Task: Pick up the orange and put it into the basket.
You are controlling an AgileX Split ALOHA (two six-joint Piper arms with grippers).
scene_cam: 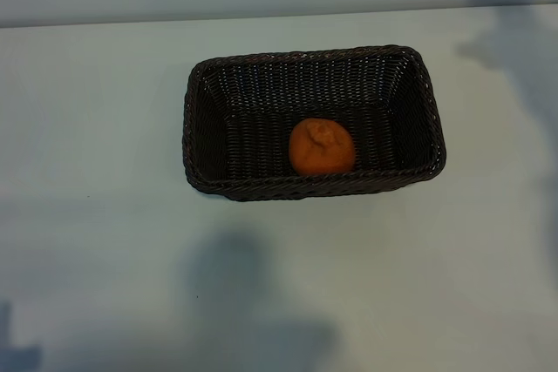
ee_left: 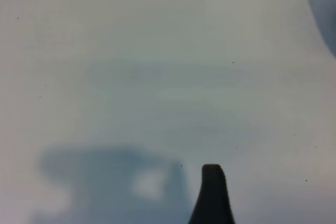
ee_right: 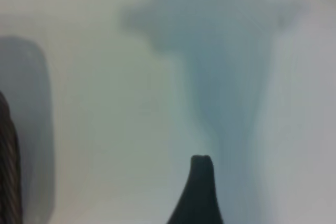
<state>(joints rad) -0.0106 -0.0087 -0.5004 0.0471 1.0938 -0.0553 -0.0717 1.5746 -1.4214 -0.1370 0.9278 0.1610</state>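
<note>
Plainly a pale tabletop point(scene_cam: 96, 128) under everything, spreading well past the basket point(scene_cam: 196, 128) on every side, with soft grey shadows lying on it toward the near edge and off past the basket's far right corner. Next in size, the basket itself: dark-brown woven wicker, rectangular with rounded corners, braided rim, sloping walls, set upright near the middle of the exterior view, its long sides running across. Inside the basket, resting on its floor, the orange point(scene_cam: 322, 147): round, bright, dimpled skin with a small pucker on top, sitting close against the near long wall and a little toward the basket's right half, apart from both short walls. Nothing touching the orange from above.

No arm over the basket in the exterior view. Right hand point(ee_right: 197, 195) seen only from its own wrist camera: one dark fingertip over bare tabletop, a strip of the basket's weave point(ee_right: 8, 171) at the frame's edge, so just beside the basket and outside it; fingers spread wide, holding nothing. Left hand point(ee_left: 212, 198) likewise shown only by one dark fingertip over bare tabletop, no part of the basket in its view, so well apart from the basket; fingers spread wide too, empty.
</note>
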